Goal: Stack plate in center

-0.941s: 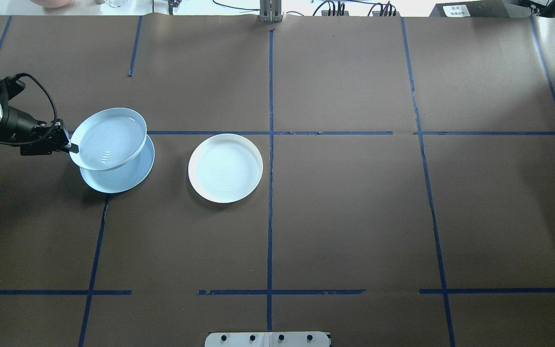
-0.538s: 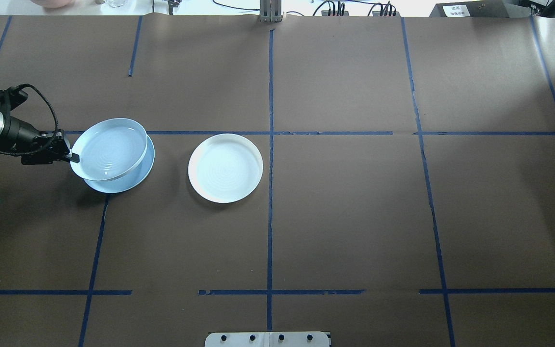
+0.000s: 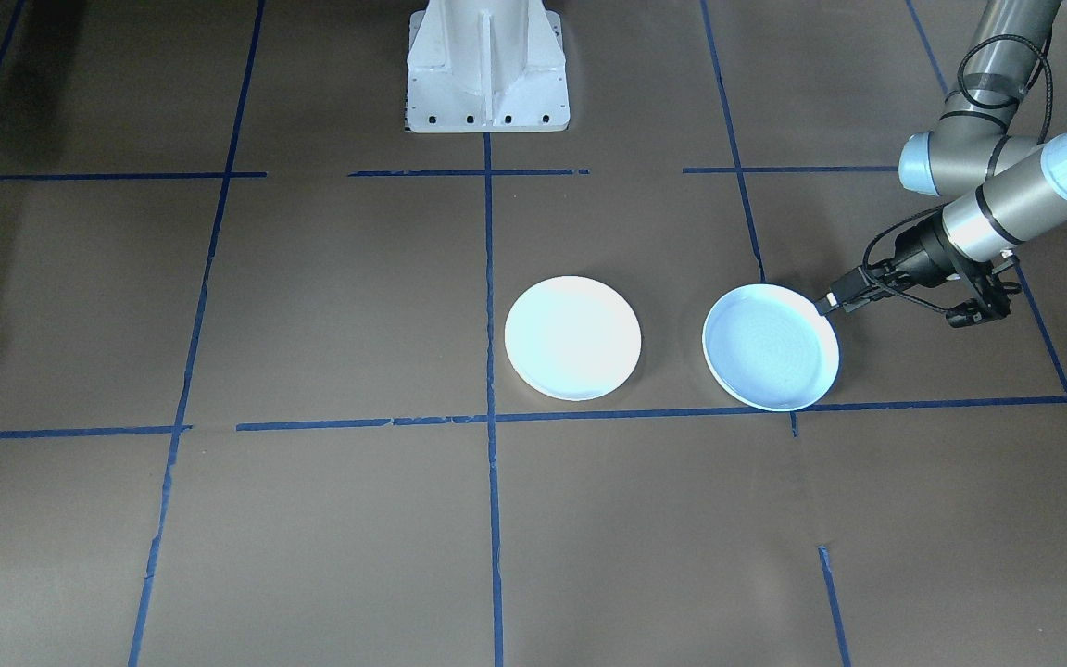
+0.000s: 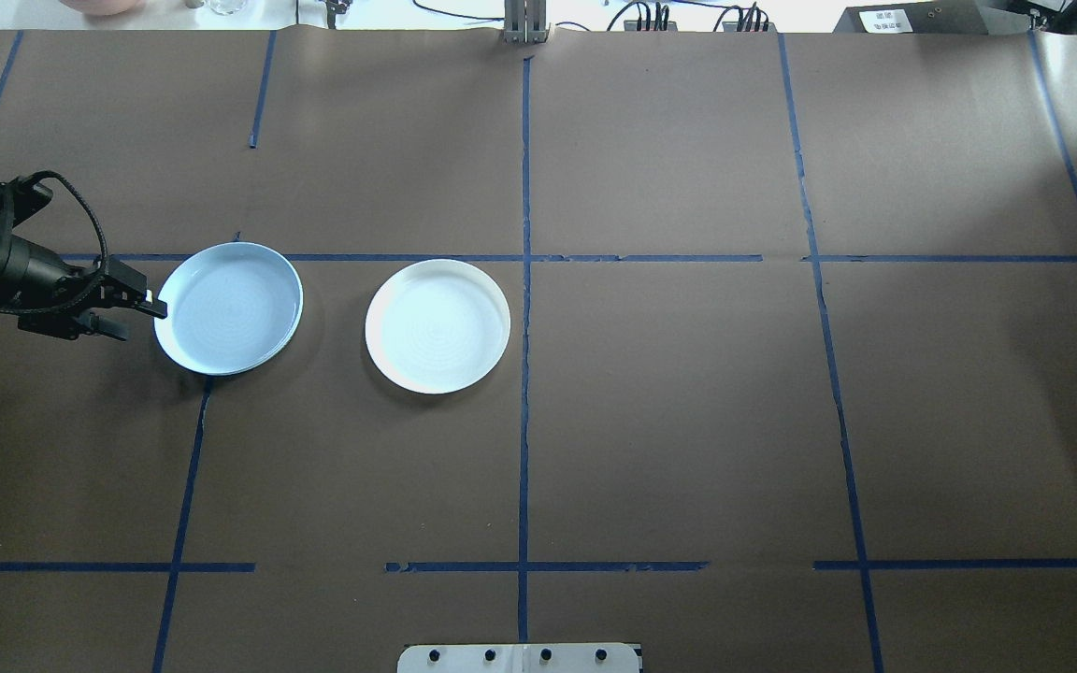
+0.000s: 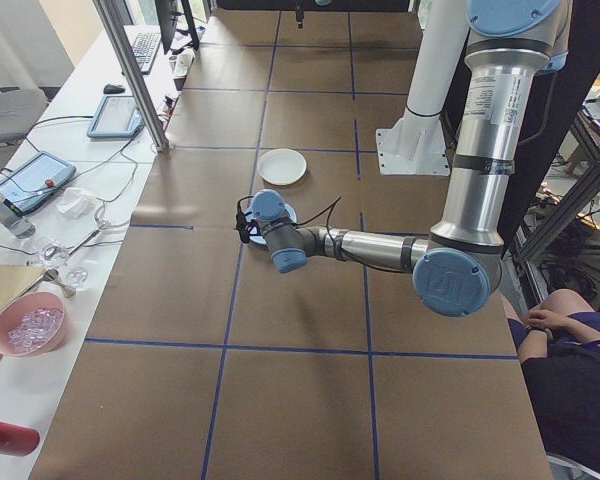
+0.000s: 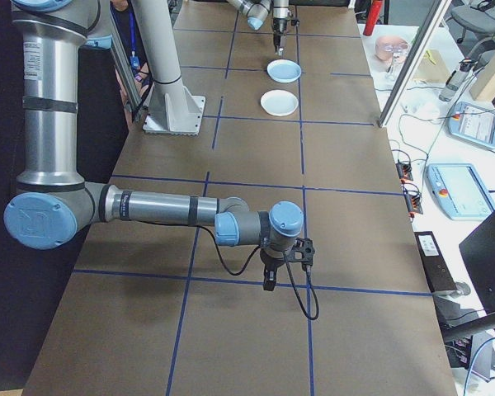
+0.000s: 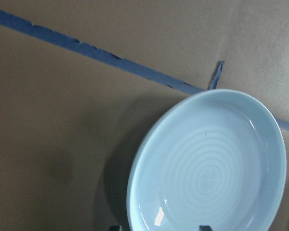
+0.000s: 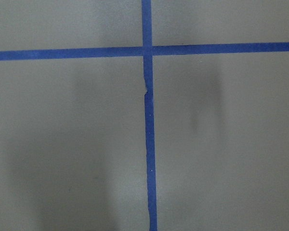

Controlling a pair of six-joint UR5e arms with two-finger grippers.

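Note:
A pale blue plate (image 4: 228, 308) lies flat on the brown table, left of the middle; from above it reads as a single disc. A white plate (image 4: 437, 325) sits beside it near the centre tape cross. My left gripper (image 4: 148, 313) stands open at the blue plate's (image 3: 771, 346) left rim. In the left wrist view its fingertips (image 7: 205, 227) show spread apart at the bottom edge, with the plate's (image 7: 207, 163) near rim between them. My right gripper (image 6: 268, 279) hangs over bare table far from both plates; whether it is open or shut I cannot tell.
Blue tape lines (image 4: 524, 280) divide the table into squares. The robot's white base (image 3: 487, 65) stands at the table's rear middle. A side bench holds a tablet (image 5: 115, 115) and a pink bowl (image 5: 30, 325). A seated person (image 5: 570, 350) is near the left end.
The left gripper lowered the pale blue plate it held onto the blue plate underneath, then opened and let go. The white plate has not moved.

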